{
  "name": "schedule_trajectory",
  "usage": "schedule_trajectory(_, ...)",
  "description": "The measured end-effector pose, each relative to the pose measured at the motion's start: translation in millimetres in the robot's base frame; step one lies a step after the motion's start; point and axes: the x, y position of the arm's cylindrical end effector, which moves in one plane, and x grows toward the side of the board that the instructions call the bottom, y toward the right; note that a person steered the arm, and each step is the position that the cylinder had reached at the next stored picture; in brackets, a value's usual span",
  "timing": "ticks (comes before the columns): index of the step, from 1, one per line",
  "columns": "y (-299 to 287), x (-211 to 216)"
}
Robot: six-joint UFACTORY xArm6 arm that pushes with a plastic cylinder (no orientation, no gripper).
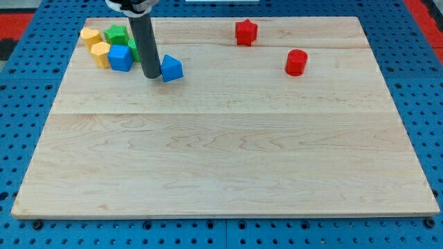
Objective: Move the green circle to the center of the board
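Note:
My tip (151, 75) rests on the wooden board (221, 152) at the upper left, touching or nearly touching the left side of a blue pointed block (172, 68). A sliver of a green block (132, 47) shows just left of the rod. The rod mostly hides it, so its shape cannot be made out. A green star-like block (116, 34) sits further left, at the view's top. A blue cube (120, 58) lies just left of the rod.
Two yellow blocks (90, 35) (101, 54) sit at the far upper left beside the green and blue ones. A red star (246, 32) is at the top centre-right. A red cylinder (296, 62) stands to its lower right.

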Motion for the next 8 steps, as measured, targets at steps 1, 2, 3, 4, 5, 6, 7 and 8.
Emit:
schedule_trajectory(1, 18, 0)
schedule_trajectory(2, 25, -10)
schedule_trajectory(3, 33, -36)
schedule_trajectory(4, 22, -62)
schedule_trajectory(5, 6, -92)
schedule_trajectory(6, -55, -94)
schedule_trajectory(7, -69, -50)
schedule_trajectory(8, -58, -13)
